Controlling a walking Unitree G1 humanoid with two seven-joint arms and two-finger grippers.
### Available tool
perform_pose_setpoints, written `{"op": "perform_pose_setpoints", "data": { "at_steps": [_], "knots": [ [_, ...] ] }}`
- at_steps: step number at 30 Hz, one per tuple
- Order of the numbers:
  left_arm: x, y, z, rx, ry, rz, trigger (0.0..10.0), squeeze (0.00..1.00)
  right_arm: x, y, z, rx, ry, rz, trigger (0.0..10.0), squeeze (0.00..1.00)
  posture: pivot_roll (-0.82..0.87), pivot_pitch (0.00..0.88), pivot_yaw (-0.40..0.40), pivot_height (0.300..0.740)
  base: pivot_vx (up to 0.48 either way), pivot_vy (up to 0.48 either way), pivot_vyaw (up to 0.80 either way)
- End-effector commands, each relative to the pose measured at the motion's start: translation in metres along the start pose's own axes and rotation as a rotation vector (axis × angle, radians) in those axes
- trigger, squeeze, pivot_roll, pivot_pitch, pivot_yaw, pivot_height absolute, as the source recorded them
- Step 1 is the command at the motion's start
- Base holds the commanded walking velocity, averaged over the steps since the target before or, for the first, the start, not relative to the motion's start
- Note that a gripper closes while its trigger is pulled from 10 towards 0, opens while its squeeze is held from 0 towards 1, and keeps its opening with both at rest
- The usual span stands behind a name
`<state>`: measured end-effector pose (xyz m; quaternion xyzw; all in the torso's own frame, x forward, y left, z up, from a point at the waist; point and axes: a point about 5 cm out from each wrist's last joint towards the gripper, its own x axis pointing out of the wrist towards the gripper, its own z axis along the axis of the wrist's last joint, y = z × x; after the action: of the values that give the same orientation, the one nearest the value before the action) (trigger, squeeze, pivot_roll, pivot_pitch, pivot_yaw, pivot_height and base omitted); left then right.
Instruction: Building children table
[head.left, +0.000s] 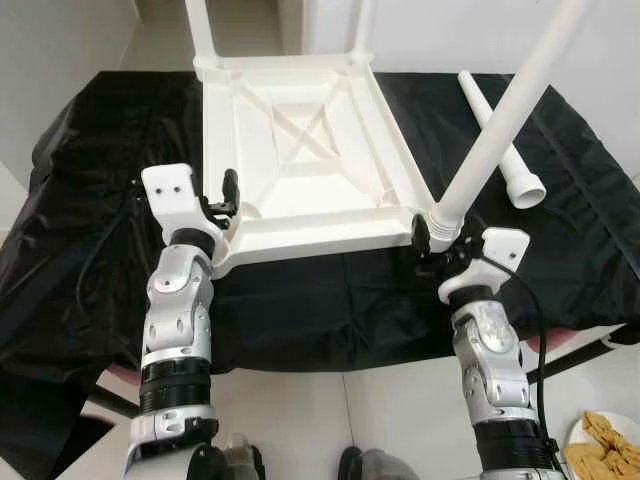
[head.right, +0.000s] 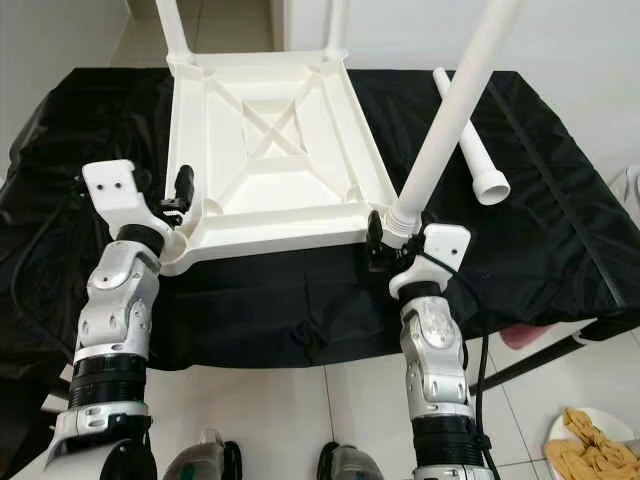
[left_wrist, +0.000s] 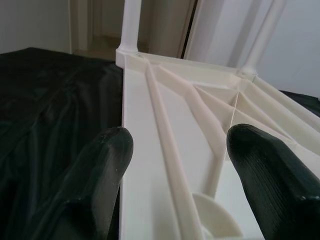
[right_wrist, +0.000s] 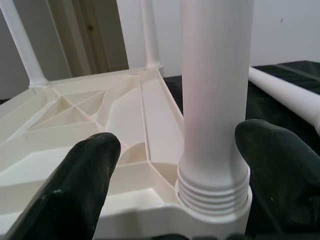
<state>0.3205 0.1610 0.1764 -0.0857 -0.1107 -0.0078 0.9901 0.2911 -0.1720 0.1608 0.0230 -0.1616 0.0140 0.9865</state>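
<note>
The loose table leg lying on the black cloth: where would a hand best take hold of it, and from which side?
Probably mid-shaft, coming from above. The loose leg lies flat on the black cloth to the right of the upturned tabletop. Its shaft is a slim round tube with cloth bare on both sides; the flared end nearest the robot is wider.

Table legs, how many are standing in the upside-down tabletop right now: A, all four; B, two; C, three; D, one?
C: three legs stand in corner sockets of the tabletop, two at the far corners and one at the near right corner by the right gripper, while the fourth leg lies loose on the black cloth and the near left socket by the left gripper has none.
</note>
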Motion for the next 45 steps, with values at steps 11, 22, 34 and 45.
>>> {"op": "perform_pose_setpoints", "data": {
  "at_steps": [11,22,34,45],
  "knots": [
    [-0.022,-0.004,-0.008,0.0,0.031,-0.017,10.0,0.0,-0.004,0.007,-0.009,0.039,0.054,0.009,10.0,0.0,0.06,0.073,-0.013,0.74,0.0,0.0,0.0],
    [-0.027,-0.006,-0.006,0.079,0.01,-0.037,10.0,0.0,-0.005,0.006,-0.012,0.008,0.067,0.019,10.0,0.0,0.06,0.071,-0.016,0.74,0.0,0.0,0.0],
    [-0.025,-0.004,-0.002,0.102,-0.009,-0.053,10.0,0.0,-0.001,0.002,-0.013,-0.019,0.064,0.021,10.0,0.0,0.06,0.074,-0.018,0.74,0.0,0.0,0.0],
    [-0.026,-0.007,-0.002,0.112,-0.005,-0.088,10.0,0.0,-0.002,-0.001,-0.013,-0.034,0.064,0.02,10.0,0.0,0.05,0.076,-0.022,0.74,0.0,0.0,0.0]
  ]
}}
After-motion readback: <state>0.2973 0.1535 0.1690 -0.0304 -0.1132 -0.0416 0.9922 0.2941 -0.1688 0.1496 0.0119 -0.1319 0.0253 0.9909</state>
